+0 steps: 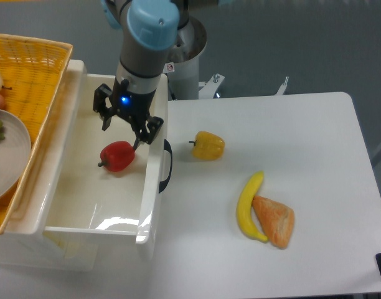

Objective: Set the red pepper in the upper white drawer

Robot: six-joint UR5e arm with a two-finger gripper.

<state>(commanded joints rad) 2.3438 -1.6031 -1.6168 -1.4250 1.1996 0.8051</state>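
The red pepper (117, 156) lies on the floor of the upper white drawer (60, 215), near its right wall, stem pointing left. My gripper (124, 133) hangs just above and slightly behind the pepper, open, with nothing between its fingers and a gap between them and the pepper. The drawer stands pulled out, its black curved handle (167, 166) facing the table.
A yellow bell pepper (208, 145) sits on the white table right of the drawer handle. A banana (248, 204) and a piece of bread (274, 221) lie further right. A yellow wicker basket (35, 75) with a plate overhangs the drawer's left side.
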